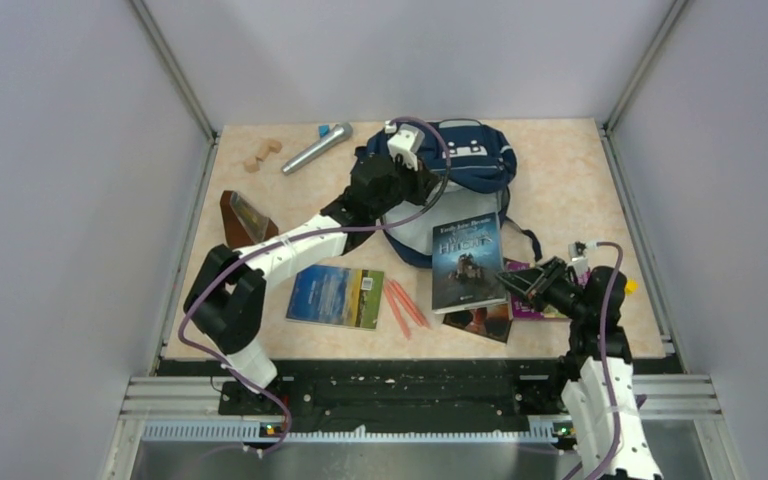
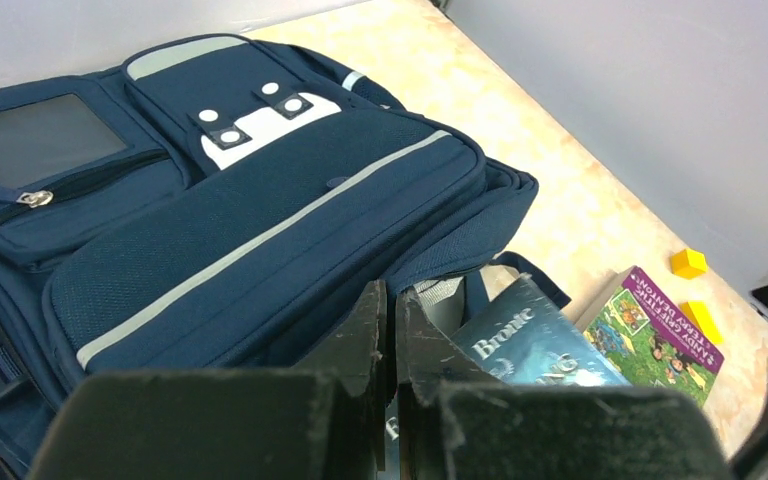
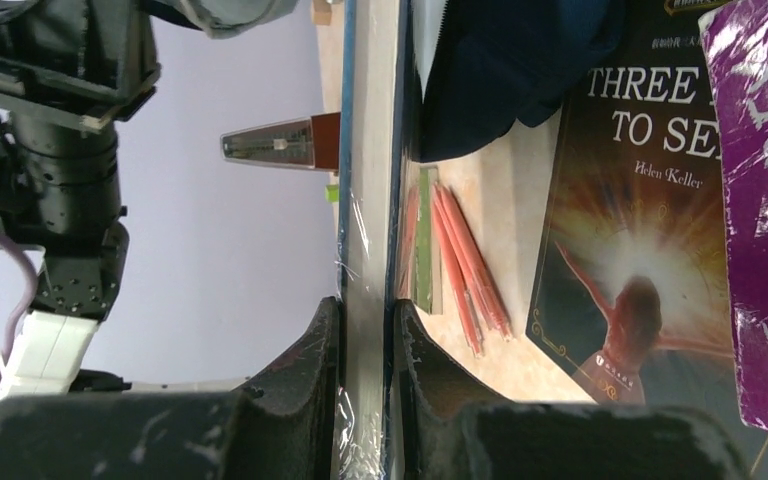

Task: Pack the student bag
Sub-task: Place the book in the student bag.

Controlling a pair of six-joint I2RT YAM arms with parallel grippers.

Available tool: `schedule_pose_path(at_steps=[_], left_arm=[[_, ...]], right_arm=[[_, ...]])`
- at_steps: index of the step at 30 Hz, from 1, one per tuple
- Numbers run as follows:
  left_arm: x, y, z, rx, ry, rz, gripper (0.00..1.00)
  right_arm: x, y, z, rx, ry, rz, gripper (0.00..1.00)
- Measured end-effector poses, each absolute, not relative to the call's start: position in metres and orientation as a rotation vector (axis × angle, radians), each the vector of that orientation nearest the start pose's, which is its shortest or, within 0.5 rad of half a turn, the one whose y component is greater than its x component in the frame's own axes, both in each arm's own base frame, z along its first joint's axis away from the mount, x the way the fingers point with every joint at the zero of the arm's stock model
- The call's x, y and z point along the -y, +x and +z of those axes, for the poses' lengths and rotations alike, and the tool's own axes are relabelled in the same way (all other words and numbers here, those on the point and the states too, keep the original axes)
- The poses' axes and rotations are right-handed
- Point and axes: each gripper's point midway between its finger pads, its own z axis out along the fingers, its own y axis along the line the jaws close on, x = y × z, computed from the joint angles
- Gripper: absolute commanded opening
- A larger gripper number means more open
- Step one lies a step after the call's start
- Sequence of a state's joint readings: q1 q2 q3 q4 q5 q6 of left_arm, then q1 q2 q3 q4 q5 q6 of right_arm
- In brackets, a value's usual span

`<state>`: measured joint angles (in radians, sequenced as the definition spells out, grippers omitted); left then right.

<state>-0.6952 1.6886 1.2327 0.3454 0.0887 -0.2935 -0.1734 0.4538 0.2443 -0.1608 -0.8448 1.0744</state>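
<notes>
I'm looking at the left arm and the right arm: both are showing white links between chunky black joints, with a purple cable trailing along each. The black fingers are looking scuffed, flecked with pale scratches.

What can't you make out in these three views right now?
Inside of the student bag: top view, covered by the left arm and the blue book; left wrist, by its own front.
The blue book's cover: right wrist shows only its edge in the right gripper.
Keller book title: right wrist, cut by the purple book.
Whether the shut left gripper pinches fabric: left wrist, fingertips too dark.
</notes>
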Motion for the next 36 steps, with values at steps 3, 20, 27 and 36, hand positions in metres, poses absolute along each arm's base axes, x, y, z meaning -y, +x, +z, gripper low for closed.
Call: schedule_pose_path(at_steps=[3, 20, 27, 36], left_arm=[[0.367, 0.392, 0.255, -1.698, 0.428, -0.828, 0.0], [0.38, 0.352, 0.25, -1.676, 0.579, -0.968, 0.0], [0.394, 0.325, 0.255, -1.653, 0.646, -1.027, 0.0], [0.4, 0.312, 0.262, -1.666, 0.627, -1.074, 0.0]], right_arm=[[-0.131, 0.207, 0.148, -1.977, 0.688, 1.414, 0.0], [-0.121, 0.254, 0.152, -1.847, 0.852, 1.392, 0.0], [-0.117, 0.269, 0.153, -1.798, 0.873, 1.39, 0.0], [-0.112, 0.289, 0.146, -1.758, 0.916, 1.347, 0.0]])
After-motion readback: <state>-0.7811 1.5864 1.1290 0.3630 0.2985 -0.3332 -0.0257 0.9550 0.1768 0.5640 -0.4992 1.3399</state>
